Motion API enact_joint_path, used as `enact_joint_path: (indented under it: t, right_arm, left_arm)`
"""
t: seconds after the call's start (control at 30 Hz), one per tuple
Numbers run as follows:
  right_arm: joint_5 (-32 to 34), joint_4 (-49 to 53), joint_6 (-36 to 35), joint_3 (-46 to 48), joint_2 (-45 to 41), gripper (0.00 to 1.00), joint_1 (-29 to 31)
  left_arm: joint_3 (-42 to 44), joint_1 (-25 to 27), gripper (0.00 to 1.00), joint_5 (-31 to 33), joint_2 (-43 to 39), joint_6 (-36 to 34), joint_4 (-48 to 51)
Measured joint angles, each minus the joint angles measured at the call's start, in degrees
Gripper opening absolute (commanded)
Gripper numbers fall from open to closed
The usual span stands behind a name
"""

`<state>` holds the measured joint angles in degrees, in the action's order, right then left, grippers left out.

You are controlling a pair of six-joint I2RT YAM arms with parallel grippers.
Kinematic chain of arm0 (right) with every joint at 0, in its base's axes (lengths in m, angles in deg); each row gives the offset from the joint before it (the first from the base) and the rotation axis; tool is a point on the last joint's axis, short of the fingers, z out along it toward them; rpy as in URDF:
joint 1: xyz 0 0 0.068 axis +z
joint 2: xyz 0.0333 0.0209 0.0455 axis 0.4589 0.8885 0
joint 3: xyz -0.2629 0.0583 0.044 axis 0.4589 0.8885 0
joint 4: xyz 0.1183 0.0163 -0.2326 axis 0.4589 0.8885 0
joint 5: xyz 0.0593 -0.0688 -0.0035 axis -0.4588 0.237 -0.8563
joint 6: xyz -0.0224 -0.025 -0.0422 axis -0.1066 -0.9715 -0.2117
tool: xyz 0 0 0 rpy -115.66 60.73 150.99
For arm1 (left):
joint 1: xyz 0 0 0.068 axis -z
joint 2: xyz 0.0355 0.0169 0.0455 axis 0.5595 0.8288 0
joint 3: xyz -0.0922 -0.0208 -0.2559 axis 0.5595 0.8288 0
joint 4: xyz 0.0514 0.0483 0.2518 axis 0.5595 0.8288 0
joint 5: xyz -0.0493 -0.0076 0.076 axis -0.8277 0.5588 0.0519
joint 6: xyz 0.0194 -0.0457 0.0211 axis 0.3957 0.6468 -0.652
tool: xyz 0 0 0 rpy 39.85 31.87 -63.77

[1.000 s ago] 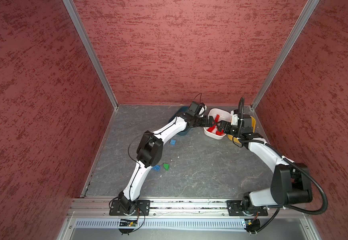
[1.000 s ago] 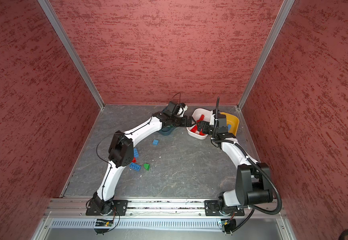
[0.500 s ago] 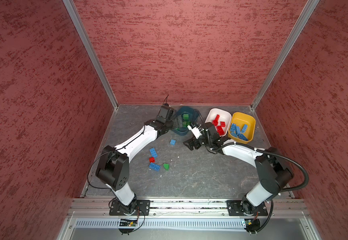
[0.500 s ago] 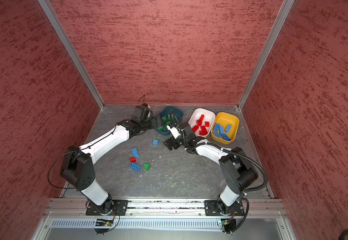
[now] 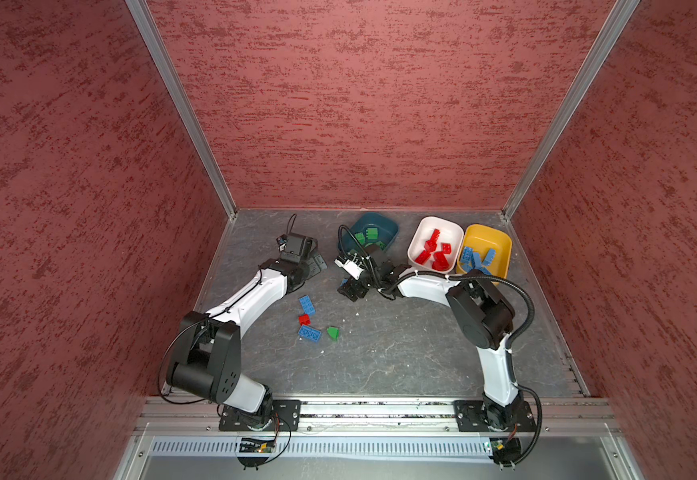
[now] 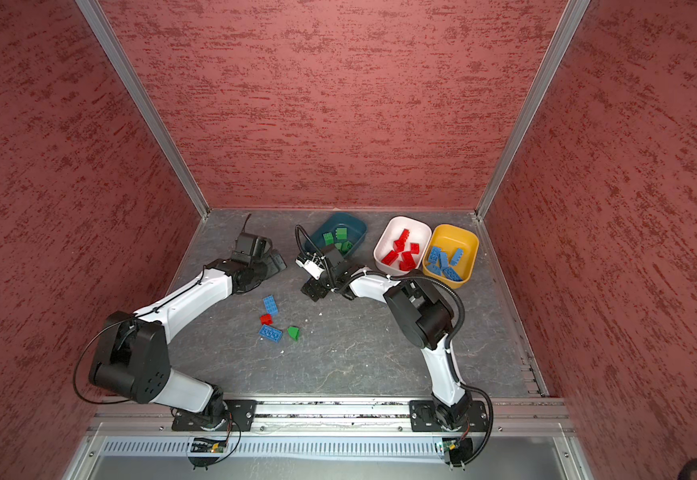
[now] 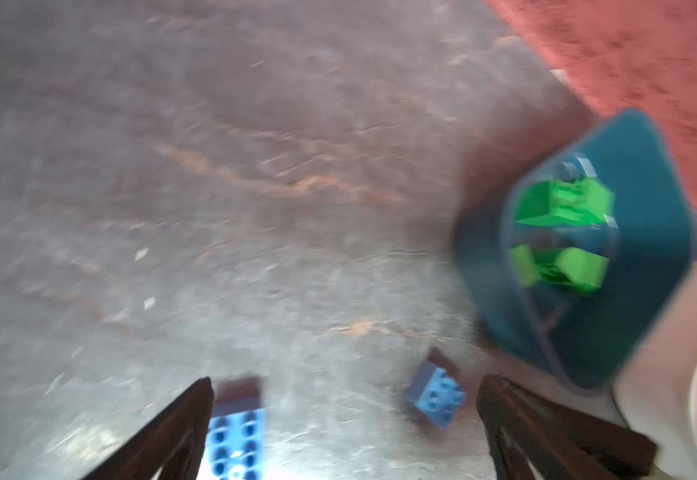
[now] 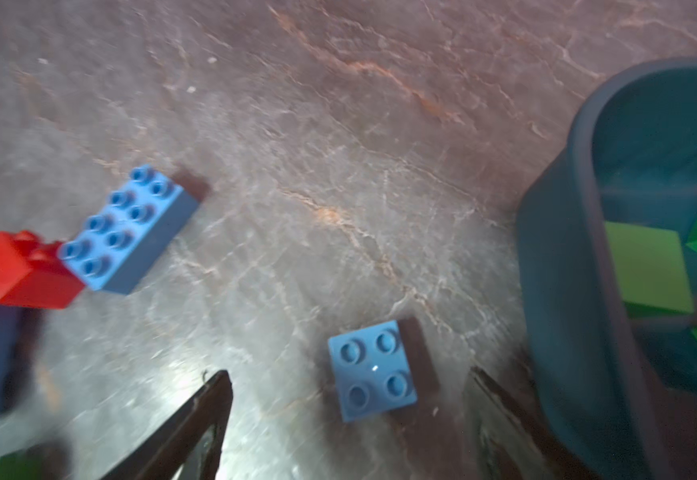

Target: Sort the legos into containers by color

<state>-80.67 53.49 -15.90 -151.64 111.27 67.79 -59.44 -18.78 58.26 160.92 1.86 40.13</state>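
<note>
A small blue four-stud lego (image 8: 371, 370) lies flat on the floor between the wide-apart fingers of my right gripper (image 8: 348, 415), touching neither; this gripper (image 5: 351, 289) is open, low in front of the teal container (image 5: 373, 237). My left gripper (image 5: 317, 264) hovers open and empty left of that tub. In its blurred wrist view the same small blue lego (image 7: 436, 392) shows near one finger. Loose legos lie together: a blue one (image 5: 307, 304), a red one (image 5: 304, 319), another blue (image 5: 309, 333) and a green wedge (image 5: 332, 332). The teal tub holds green legos (image 6: 340, 235).
The white container (image 5: 436, 245) holds red legos and the yellow container (image 5: 486, 249) blue ones, side by side at the back right. Red walls close in the floor on three sides. My right forearm (image 5: 425, 286) lies just in front of the white tub.
Both arms swung away from the white and yellow tubs. The left gripper went left past the teal tub. The right gripper came down in front of the teal tub over the small blue lego.
</note>
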Motion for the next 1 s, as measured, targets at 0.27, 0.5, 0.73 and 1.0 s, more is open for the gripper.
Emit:
enact_joint_path:
  t: [0.27,0.5,0.73,1.0]
  right_arm:
    - [1.7,3.8,-2.4,-3.2,4.3,0.74,0.3]
    - [2.2,3.3,-2.7,-3.0,4.5,0.57,1.0]
    - [1.5,0.4,-3.7,1.4,2.2,0.4,1.0]
    - [1.3,-3.0,-3.8,11.0,-5.1,0.3,1.0]
  left_arm:
    - [8.1,-3.0,0.99,-0.9,-3.3,4.1,1.2]
    - [10.4,-2.4,0.99,-2.3,-3.6,6.1,1.2]
    - [10.2,0.0,0.99,-2.7,-1.3,7.3,0.3]
    - [8.6,3.2,0.99,-2.7,3.4,7.7,0.3]
